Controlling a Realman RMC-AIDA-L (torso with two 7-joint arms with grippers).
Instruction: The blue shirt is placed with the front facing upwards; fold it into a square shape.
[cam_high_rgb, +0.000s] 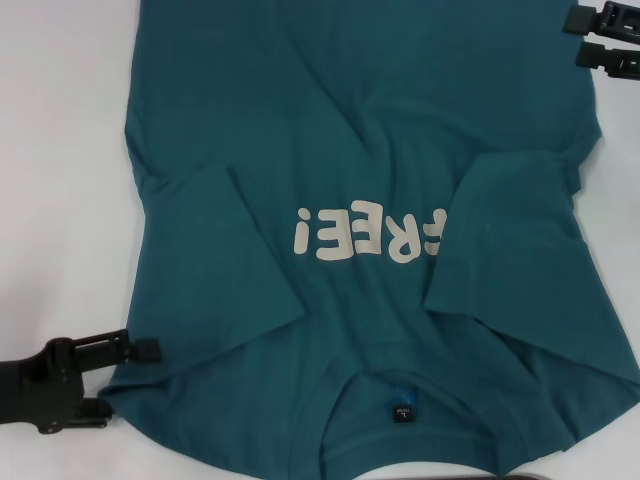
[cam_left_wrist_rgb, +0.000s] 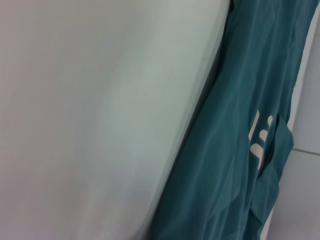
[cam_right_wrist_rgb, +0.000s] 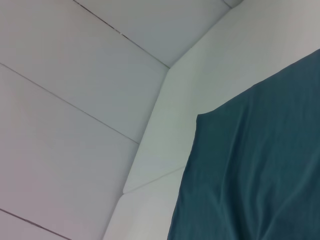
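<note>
Blue shirt (cam_high_rgb: 370, 170) lies between left gripper (cam_high_rgb: 135, 385) and right gripper (cam_high_rgb: 590, 38).

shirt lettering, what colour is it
Pale pinkish-white lettering on the blue shirt; shows best in the head view.

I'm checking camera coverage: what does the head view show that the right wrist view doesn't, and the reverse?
Of the two, only the head view shows the lettering, the neck tag, both sleeves folded inward, the left gripper at the shirt's near corner, and the right gripper at the far edge. Of the two, only the right wrist view shows tiled floor beyond the table. Both show the blue shirt.
</note>
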